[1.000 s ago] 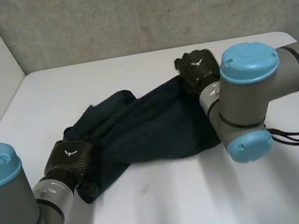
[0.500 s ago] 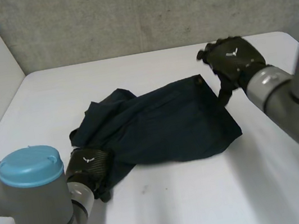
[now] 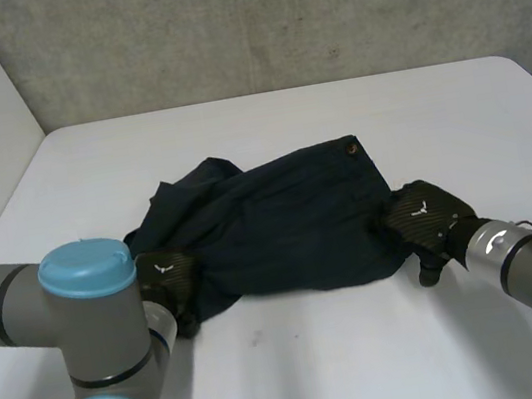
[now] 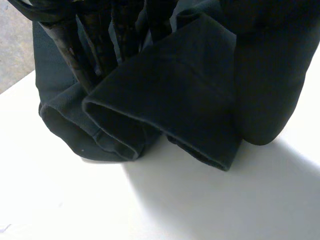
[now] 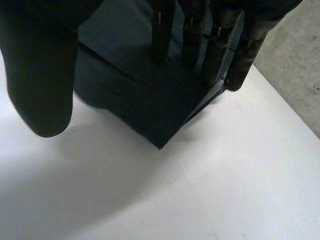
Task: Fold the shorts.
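At the near left end of the garment, the robot's black left hand (image 3: 165, 279) has its fingers (image 4: 102, 45) straight. Their tips are tucked under a rolled hem fold (image 4: 150, 115) and the thumb (image 4: 267, 75) stands off to one side. I see no pinch there, so I read the hand as open. Outward from it lie the dark navy fabric shorts (image 3: 289, 216), across the middle of the smooth white table (image 3: 373, 365). They are bunched and creased at the left end and flatter toward the right. A small copper-coloured stud (image 3: 352, 148) shows at their far right corner. At the near right corner sits the black right hand (image 3: 425, 218). Its fingers (image 5: 216, 45) are straight and spread over the cloth's point, its thumb (image 5: 40, 75) is well apart, and it holds nothing.

In my judgement both hands are setting themselves on the near edge for a fold, and no grip is made yet. The next move calls for each hand to close on its end of that edge. They would then lift and carry it over toward the far edge together, evenly, so the bunched left end does not drag.
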Tool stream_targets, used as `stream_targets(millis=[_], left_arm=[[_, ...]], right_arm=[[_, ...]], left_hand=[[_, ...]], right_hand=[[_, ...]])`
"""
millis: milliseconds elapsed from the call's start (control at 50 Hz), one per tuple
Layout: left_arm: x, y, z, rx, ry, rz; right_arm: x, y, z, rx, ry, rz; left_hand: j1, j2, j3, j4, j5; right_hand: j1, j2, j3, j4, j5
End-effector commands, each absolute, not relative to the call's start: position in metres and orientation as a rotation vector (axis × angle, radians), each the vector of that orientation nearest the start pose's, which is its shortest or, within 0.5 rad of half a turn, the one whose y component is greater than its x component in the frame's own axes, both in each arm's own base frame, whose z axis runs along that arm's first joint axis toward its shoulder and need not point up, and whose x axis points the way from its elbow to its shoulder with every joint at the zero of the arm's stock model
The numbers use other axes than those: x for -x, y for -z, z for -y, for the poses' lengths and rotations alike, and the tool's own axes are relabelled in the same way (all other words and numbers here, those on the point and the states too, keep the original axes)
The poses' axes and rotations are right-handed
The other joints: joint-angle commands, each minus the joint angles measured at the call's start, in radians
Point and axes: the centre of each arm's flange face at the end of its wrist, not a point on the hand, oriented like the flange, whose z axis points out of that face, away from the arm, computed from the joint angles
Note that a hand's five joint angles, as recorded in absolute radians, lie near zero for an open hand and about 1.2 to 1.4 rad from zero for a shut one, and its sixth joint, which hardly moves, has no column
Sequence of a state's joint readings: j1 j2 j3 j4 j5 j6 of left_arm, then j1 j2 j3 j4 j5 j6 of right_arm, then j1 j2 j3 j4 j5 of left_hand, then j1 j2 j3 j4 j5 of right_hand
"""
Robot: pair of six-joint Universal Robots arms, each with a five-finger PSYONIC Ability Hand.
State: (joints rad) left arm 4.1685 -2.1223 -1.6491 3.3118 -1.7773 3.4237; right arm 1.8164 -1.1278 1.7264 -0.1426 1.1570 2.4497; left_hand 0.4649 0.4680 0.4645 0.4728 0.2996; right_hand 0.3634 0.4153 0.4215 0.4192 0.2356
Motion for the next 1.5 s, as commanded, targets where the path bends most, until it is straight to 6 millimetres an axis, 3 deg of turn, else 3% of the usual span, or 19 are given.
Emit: stream_targets(millis=[20, 120, 220, 360, 420, 500, 600, 680, 800, 880, 960, 1060, 1080, 1120, 1160, 1320, 1500], left_arm=[[0.278, -0.117, 0.244, -0.915, 1.665, -2.442], [0.281, -0.116, 0.248, -0.935, 1.668, -2.422], [0.282, -0.114, 0.251, -0.962, 1.662, -2.398], [0.28, -0.117, 0.256, -0.963, 1.66, -2.386], [0.279, -0.124, 0.255, -0.983, 1.666, -2.372], [0.273, -0.157, 0.248, -1.003, 1.713, -2.331], [0.268, -0.195, 0.226, -1.112, 1.728, -2.376], [0.261, -0.215, 0.214, -1.188, 1.676, -2.45], [0.242, -0.224, 0.234, -1.114, 1.616, -2.526], [0.242, -0.203, 0.261, -1.075, 1.568, -2.551], [0.248, -0.179, 0.287, -1.063, 1.523, -2.572], [0.249, -0.16, 0.32, -0.997, 1.509, -2.573], [0.249, -0.158, 0.323, -0.985, 1.508, -2.576], [0.249, -0.155, 0.326, -0.978, 1.509, -2.581], [0.251, -0.156, 0.327, -0.964, 1.524, -2.588], [0.251, -0.159, 0.329, -0.911, 1.549, -2.62], [0.252, -0.163, 0.337, -0.893, 1.582, -2.599]], right_arm=[[-0.249, -0.127, 0.288, 1.422, 1.758, -2.038], [-0.252, -0.121, 0.298, 1.419, 1.762, -2.035], [-0.255, -0.118, 0.308, 1.418, 1.777, -2.025], [-0.257, -0.118, 0.315, 1.376, 1.766, -2.041], [-0.256, -0.121, 0.313, 1.332, 1.736, -2.061], [-0.253, -0.137, 0.306, 1.274, 1.675, -2.099], [-0.246, -0.18, 0.289, 1.23, 1.591, -2.155], [-0.244, -0.204, 0.278, 1.199, 1.492, -2.206], [-0.244, -0.219, 0.273, 1.112, 1.396, -2.251], [-0.249, -0.203, 0.287, 1.036, 1.403, -2.258], [-0.269, -0.175, 0.298, 0.97, 1.417, -2.244], [-0.276, -0.161, 0.308, 0.864, 1.476, -2.3], [-0.276, -0.161, 0.309, 0.853, 1.489, -2.305], [-0.276, -0.165, 0.308, 0.844, 1.509, -2.31], [-0.277, -0.168, 0.303, 0.859, 1.508, -2.295], [-0.273, -0.189, 0.264, 1.094, 1.49, -2.129], [-0.27, -0.163, 0.258, 1.146, 1.396, -2.222]], left_hand=[[0.118, 0.115, 0.119, 0.111, 0.109], [0.133, 0.13, 0.134, 0.125, 0.124], [0.376, 0.373, 0.376, 0.368, 0.367], [0.919, 0.916, 0.919, 0.911, 0.91], [0.931, 0.928, 0.932, 0.924, 0.922], [0.931, 0.928, 0.932, 0.924, 0.922], [0.931, 0.928, 0.932, 0.924, 0.922], [0.931, 0.928, 0.932, 0.924, 0.922], [0.931, 0.928, 0.932, 0.924, 0.922], [0.931, 0.928, 0.932, 0.924, 0.922], [0.931, 0.928, 0.932, 0.924, 0.922], [0.931, 0.928, 0.932, 0.924, 0.922], [0.874, 0.87, 0.874, 0.866, 0.864], [0.844, 0.841, 0.844, 0.836, 0.835], [0.849, 0.846, 0.85, 0.842, 0.84], [0.864, 0.861, 0.865, 0.856, 0.855], [0.899, 0.896, 0.9, 0.892, 0.89]], right_hand=[[0.288, 0.236, 0.23, 0.232, 0.241], [0.511, 0.459, 0.453, 0.455, 0.464], [1.033, 0.981, 0.974, 0.977, 0.986], [1.033, 0.981, 0.975, 0.977, 0.986], [1.033, 0.981, 0.975, 0.977, 0.986], [1.033, 0.981, 0.975, 0.977, 0.986], [1.033, 0.981, 0.975, 0.977, 0.986], [1.033, 0.981, 0.975, 0.977, 0.986], [1.033, 0.981, 0.975, 0.977, 0.986], [1.033, 0.981, 0.975, 0.977, 0.986], [1.033, 0.981, 0.975, 0.977, 0.986], [1.028, 0.976, 0.97, 0.972, 0.981], [0.894, 0.842, 0.836, 0.839, 0.848], [0.552, 0.5, 0.494, 0.496, 0.505], [0.406, 0.354, 0.348, 0.35, 0.359], [0.174, 0.122, 0.116, 0.118, 0.127], [0.121, 0.069, 0.063, 0.065, 0.074]])
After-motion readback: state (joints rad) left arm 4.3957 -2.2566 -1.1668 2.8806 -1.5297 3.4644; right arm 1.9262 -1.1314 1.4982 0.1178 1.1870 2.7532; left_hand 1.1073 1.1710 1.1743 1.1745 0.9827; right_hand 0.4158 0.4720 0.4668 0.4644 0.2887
